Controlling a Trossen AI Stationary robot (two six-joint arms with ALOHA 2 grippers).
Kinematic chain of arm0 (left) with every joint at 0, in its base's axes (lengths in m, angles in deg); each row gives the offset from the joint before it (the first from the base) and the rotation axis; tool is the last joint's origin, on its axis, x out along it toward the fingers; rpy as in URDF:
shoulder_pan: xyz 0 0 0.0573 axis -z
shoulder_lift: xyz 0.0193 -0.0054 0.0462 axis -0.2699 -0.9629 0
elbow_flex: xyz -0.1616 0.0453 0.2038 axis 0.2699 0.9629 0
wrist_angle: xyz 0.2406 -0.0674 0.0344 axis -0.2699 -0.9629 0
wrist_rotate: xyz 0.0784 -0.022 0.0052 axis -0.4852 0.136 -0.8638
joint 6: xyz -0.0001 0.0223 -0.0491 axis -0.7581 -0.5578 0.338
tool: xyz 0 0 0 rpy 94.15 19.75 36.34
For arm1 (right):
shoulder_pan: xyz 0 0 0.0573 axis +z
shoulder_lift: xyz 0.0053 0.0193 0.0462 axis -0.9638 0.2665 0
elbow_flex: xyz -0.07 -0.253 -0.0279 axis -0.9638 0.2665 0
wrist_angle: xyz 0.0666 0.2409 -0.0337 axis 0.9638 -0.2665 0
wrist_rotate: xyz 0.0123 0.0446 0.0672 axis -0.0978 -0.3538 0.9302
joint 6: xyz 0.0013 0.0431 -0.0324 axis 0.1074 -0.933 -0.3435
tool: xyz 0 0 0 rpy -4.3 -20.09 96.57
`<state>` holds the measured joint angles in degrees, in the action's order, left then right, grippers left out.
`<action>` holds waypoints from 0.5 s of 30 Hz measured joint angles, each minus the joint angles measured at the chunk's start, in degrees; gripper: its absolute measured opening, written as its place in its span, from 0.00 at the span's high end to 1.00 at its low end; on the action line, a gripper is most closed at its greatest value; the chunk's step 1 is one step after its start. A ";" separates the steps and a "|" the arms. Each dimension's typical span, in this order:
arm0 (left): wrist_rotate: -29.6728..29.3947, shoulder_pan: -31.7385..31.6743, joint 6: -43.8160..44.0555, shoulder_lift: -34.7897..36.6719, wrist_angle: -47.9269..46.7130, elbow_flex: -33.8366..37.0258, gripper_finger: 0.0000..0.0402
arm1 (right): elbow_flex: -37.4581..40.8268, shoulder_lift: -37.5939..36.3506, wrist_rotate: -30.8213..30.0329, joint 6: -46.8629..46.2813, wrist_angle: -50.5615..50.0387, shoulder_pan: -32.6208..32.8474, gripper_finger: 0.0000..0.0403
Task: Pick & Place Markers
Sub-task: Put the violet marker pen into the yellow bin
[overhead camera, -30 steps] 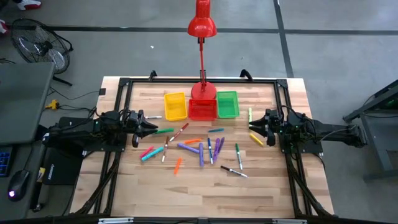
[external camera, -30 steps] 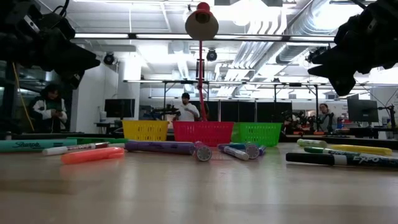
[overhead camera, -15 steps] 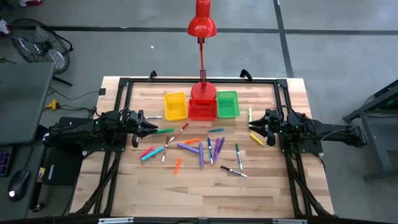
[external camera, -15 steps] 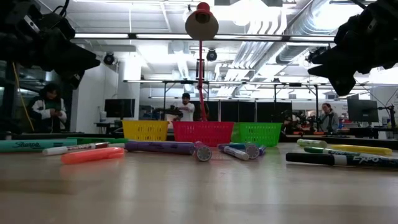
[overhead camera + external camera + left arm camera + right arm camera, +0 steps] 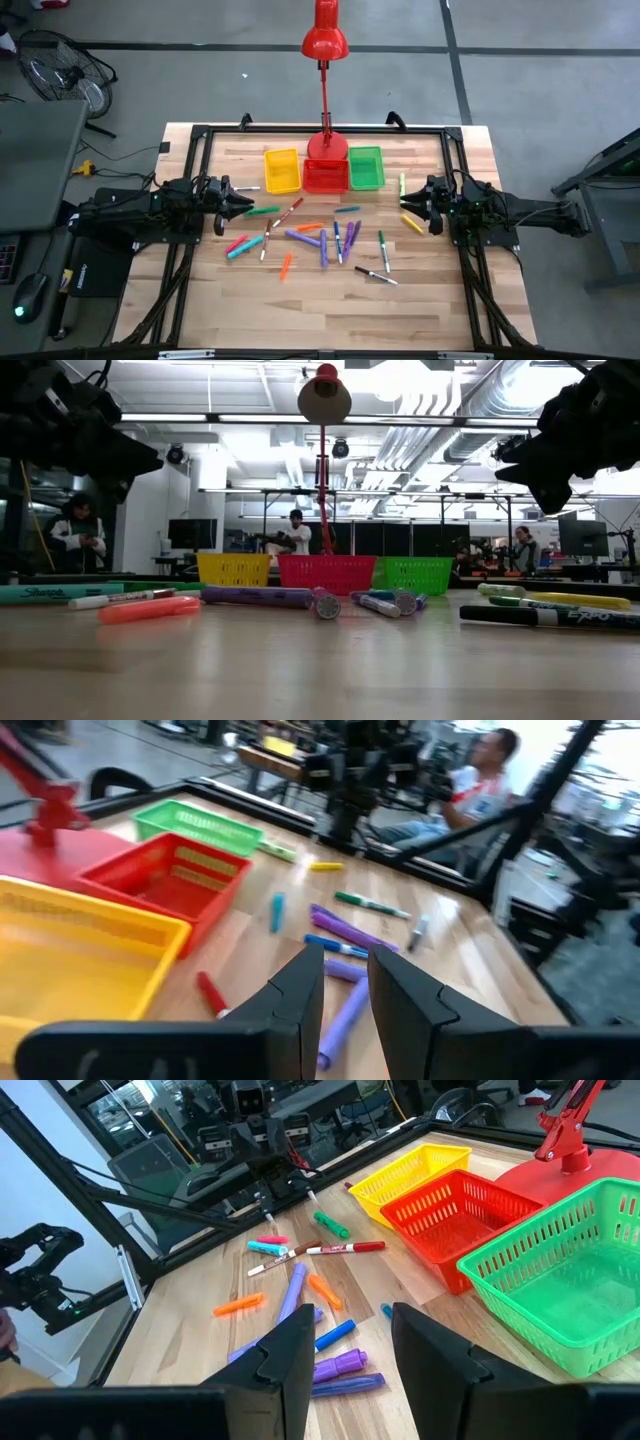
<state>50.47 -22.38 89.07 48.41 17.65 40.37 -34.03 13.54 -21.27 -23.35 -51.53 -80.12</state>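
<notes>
The premises are a robotics laboratory within a large open industrial hall; the evidence follows. A wooden bench carries a black metal frame and stands on a bare grey concrete floor marked with dark lines; two dark robot arms are mounted at its sides. The low view shows exposed ceiling ducts, strip lighting and rows of further workstations with dark monitors; several persons stand or sit among them. A pedestal fan and loose cabling lie beside the bench; a red desk lamp stands at its far edge.
</notes>
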 joint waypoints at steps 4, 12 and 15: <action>-0.64 -0.02 0.01 0.02 0.01 0.04 0.80 | 0.00 0.00 0.00 0.00 -0.01 0.00 0.69; -0.64 -0.02 0.01 0.00 0.26 0.04 0.80 | 0.00 0.00 0.01 0.00 -0.01 0.01 0.69; -0.64 -0.02 -0.03 0.01 0.47 0.04 0.80 | -0.01 0.02 0.01 0.00 -0.01 0.00 0.69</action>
<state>49.83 -22.40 89.04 48.42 18.12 40.40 -34.04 13.56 -21.27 -23.35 -51.53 -80.12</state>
